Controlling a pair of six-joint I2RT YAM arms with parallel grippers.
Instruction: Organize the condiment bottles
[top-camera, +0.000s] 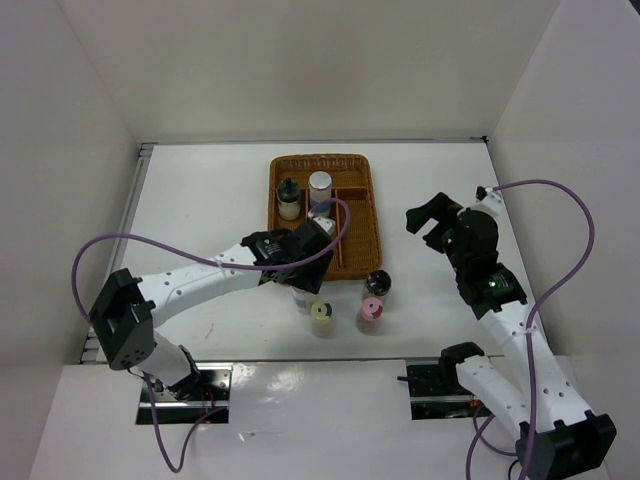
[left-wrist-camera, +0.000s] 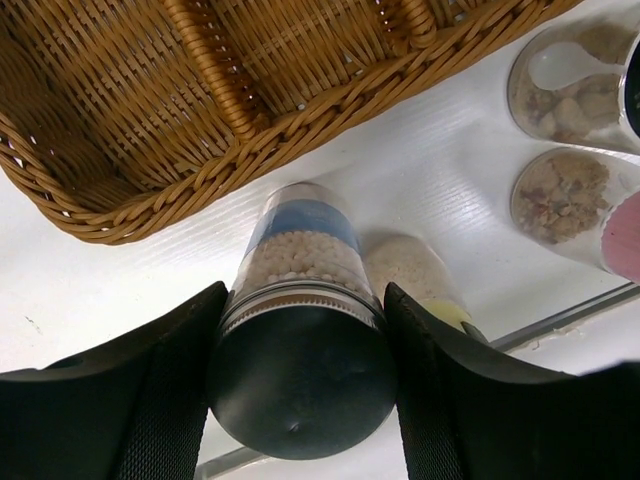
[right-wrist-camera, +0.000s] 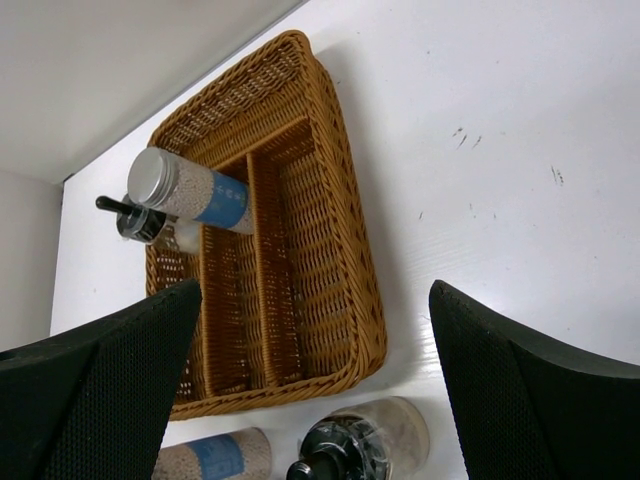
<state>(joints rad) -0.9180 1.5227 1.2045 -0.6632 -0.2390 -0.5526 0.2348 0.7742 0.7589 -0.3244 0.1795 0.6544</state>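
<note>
The wicker tray (top-camera: 355, 215) holds a black-capped bottle (top-camera: 289, 198) and a silver-white-capped bottle (top-camera: 320, 190). My left gripper (top-camera: 305, 272) is shut on a bottle of white beads with a blue label (left-wrist-camera: 300, 260), just in front of the tray's near rim (left-wrist-camera: 200, 170). Its cap looks dark in shadow. The fingers (left-wrist-camera: 440, 400) press both sides of the cap. To its right stand the yellow-green-capped (top-camera: 323, 316), pink-capped (top-camera: 371, 312) and second black-capped (top-camera: 377, 284) bottles. My right gripper (top-camera: 432, 222) is open and empty, right of the tray.
White walls enclose the table on three sides. The tray's right and near compartments (right-wrist-camera: 310, 250) hold nothing. The right wrist view shows the black-capped bottle (right-wrist-camera: 360, 445) and the blue-labelled bottle (right-wrist-camera: 215, 458) just in front of the tray.
</note>
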